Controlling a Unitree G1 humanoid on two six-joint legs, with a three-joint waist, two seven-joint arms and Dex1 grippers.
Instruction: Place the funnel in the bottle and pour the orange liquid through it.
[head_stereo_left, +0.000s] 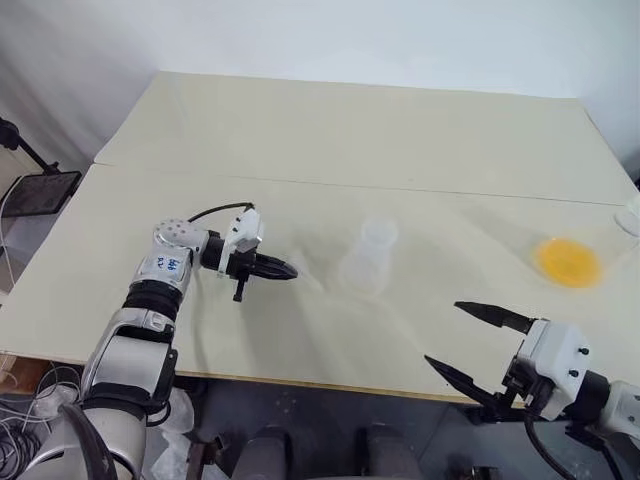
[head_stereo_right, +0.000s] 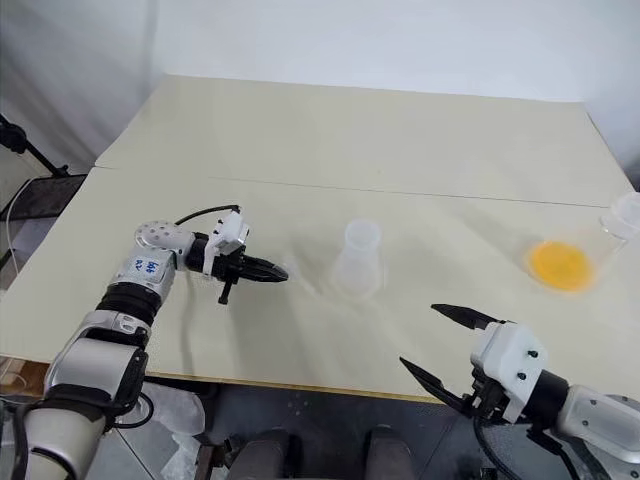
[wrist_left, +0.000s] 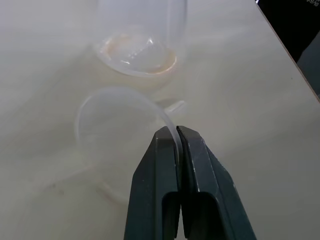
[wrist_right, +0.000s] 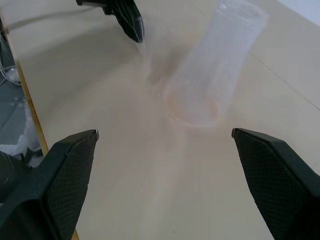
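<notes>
L gripper (wrist_left: 177, 131) pinched on funnel (wrist_left: 120, 117) rim | R gripper (head_stereo_left: 478, 342) wide, empty | next: lift level, stem over bottle (head_stereo_left: 366, 258) neck, lower straight

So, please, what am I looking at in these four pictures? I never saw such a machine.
It is a humanoid robot with two arms. Two pictures look down from its head; the other two come from cameras on its wrists. On the pale beige table stand a clear colourless flask-like bottle and, at the right, a clear cup with bright orange liquid. The left hand is shut on the rim of a small see-through plastic funnel beside the bottle. The right hand is open and holds nothing.
</notes>
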